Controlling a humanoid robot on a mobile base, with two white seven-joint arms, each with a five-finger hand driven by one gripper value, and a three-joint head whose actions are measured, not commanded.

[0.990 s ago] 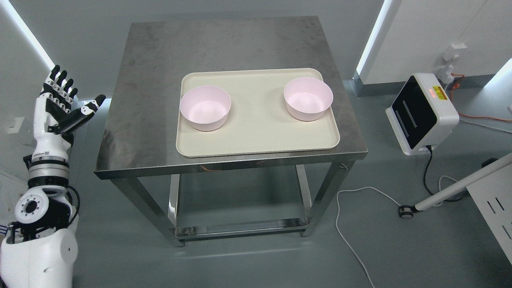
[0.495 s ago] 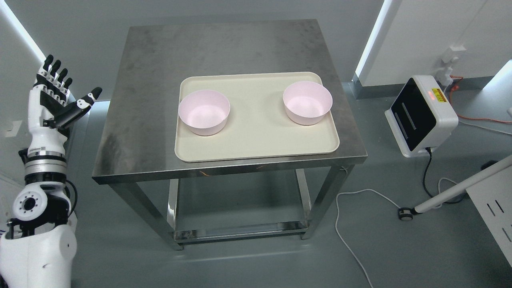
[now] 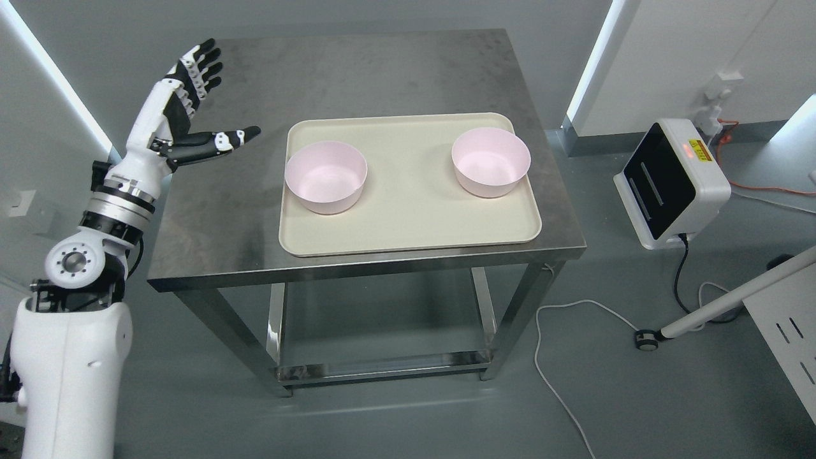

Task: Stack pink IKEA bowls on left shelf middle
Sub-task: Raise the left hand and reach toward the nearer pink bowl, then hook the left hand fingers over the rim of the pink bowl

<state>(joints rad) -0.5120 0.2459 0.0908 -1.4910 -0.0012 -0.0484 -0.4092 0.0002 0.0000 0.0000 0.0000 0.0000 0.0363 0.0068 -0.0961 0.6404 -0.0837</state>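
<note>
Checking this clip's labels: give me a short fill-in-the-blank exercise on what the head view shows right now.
1. Both pink bowls stand upright on a cream ____.
2. The number of bowls stacked so far is ____.
3. The left hand, fingers spread, holds ____.
4. That hand is nearest the ____ bowl.

Missing words: tray; zero; nothing; left

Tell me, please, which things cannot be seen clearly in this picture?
- Right hand: not in the head view.
- Shelf: not in the head view.
- Yellow label on the white device: print too small.
- Left hand: open; its height over the table is unclear from above.
</note>
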